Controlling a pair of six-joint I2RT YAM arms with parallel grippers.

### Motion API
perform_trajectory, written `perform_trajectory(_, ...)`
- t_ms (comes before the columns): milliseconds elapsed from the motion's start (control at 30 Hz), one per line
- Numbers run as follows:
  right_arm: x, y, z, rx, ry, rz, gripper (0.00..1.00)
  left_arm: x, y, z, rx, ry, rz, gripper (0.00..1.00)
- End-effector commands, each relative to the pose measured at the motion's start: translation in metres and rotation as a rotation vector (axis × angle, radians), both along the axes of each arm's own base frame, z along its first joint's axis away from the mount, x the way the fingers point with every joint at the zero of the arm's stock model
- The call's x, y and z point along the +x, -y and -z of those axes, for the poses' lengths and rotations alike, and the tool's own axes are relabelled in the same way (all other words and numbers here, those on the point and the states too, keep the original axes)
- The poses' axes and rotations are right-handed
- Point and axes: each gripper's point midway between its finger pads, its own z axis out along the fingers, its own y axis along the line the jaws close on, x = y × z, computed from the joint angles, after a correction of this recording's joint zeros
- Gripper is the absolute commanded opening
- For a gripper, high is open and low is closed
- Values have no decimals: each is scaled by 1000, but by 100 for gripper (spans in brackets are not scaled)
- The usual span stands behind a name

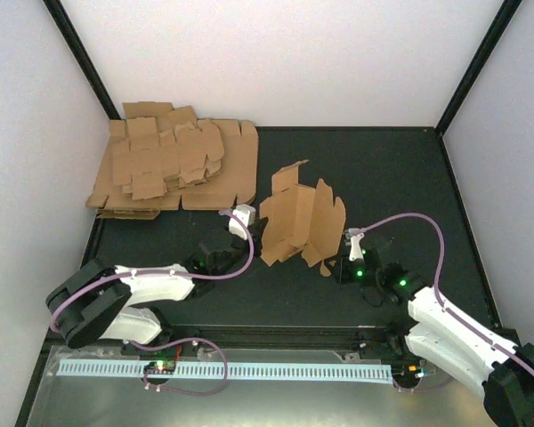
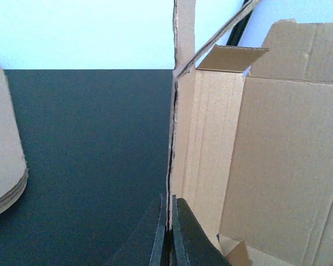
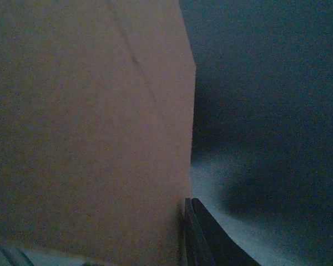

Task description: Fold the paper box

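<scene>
the left pincer (image 2: 169,221) pinches the upright paper box (image 1: 298,222) wall just ahead; the right pincer (image 1: 343,258) seems beside the opposite wall, its grip i cannot tell.

The brown paper box (image 1: 298,218) stands partly folded, panels upright, on the table (image 1: 400,178).

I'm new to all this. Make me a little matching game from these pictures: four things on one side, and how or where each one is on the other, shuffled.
1 paper box
2 pile of cardboard sheets
3 left gripper
4 right arm's cable

A purple, looping
B clamped on a cardboard edge
C standing upright in the middle
D lying flat, far left corner

Pairs: 1-C, 2-D, 3-B, 4-A
</scene>
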Motion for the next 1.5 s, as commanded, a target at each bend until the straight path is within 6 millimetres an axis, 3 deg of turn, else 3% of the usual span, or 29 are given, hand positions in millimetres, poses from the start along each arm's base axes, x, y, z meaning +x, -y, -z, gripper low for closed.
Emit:
perform_trajectory(0, -4, 2, 3, -10, -4, -1, 18, -1, 19, -19, -20, 74, 71, 1)
perform_trajectory(100, -5, 1, 4, -7, -5, -6, 20, 1, 24, -15, 1, 72, 84, 2)
perform_trajectory(233, -4, 6, 3, -27, 2, 11, 50, 2, 26, -14, 37, 83, 92, 1)
perform_trajectory(433, 8, 23, -24, -56, 97, 109, 77, 4, 26, -13, 94, 88, 93, 2)
perform_trajectory(633, 14, 36, -40, -83, 145, 177, 79, 6, 25, -8, 123, 74, 88, 1)
perform_trajectory(833, 15, 36, -66, -50, 208, 176, 80, 10, 27, -4, 168, 77, 90, 2)
perform_trajectory(1167, 5, 10, -106, 32, 260, 24, 65, 19, 31, 3, 210, 80, 90, 2)
perform_trajectory(1367, 7, 28, -148, 0, 388, 87, 66, 24, 32, 5, 235, 90, 84, 2)
perform_trajectory(1467, 4, 24, -163, 11, 431, 51, 64, 26, 33, 6, 241, 91, 84, 2)
